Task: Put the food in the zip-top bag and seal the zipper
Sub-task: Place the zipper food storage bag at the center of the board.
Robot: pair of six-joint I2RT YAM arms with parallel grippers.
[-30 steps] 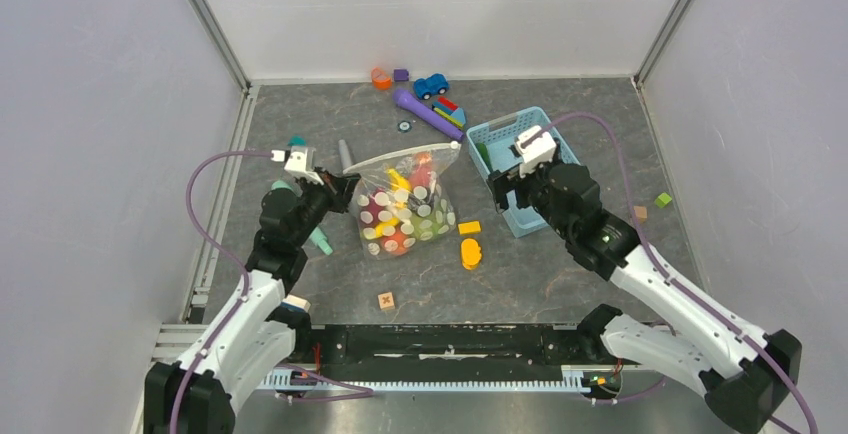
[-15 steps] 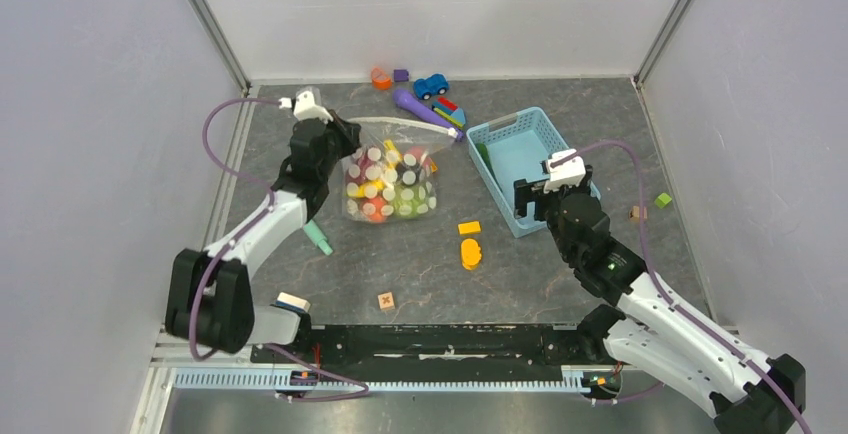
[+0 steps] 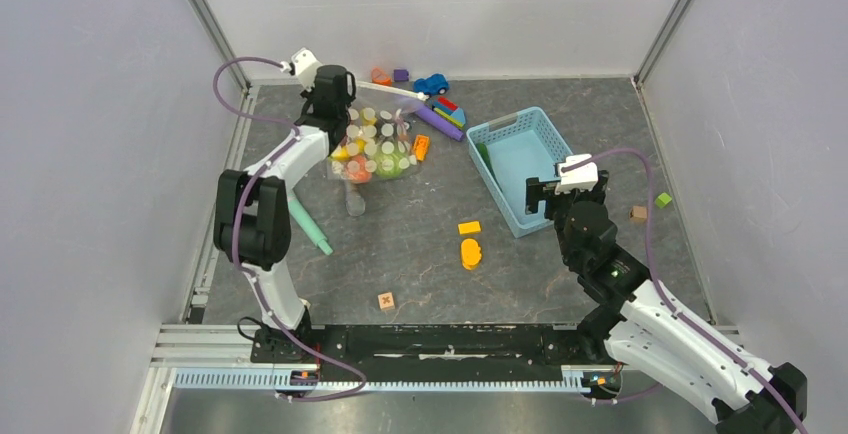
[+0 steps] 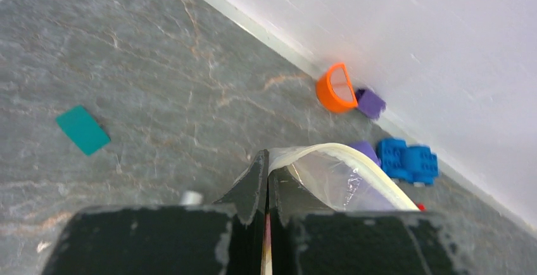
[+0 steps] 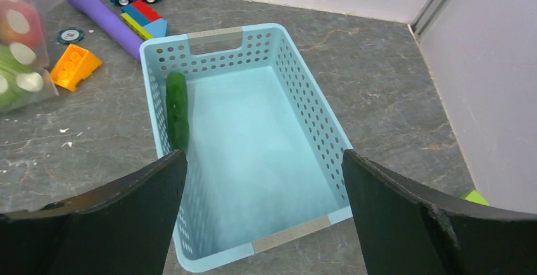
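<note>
The zip-top bag, clear with pale dots, holds the colourful food near the far left corner. My left gripper is shut on the bag's upper corner, where the zipper begins. In the left wrist view the gripper pinches that corner, and the whitish zipper curves off to the right. My right gripper stands open and empty over the near end of the blue basket. Through its wide jaws I see a green cucumber piece against the basket's left wall.
A purple tube, blue car, orange ring and small blocks lie along the back wall. Yellow and orange blocks, a wooden cube, a teal stick and a green cube are scattered on the floor.
My left arm has carried the bag by its corner toward the far left corner. My right arm has moved only a little and stays over the basket, jaws still open.
</note>
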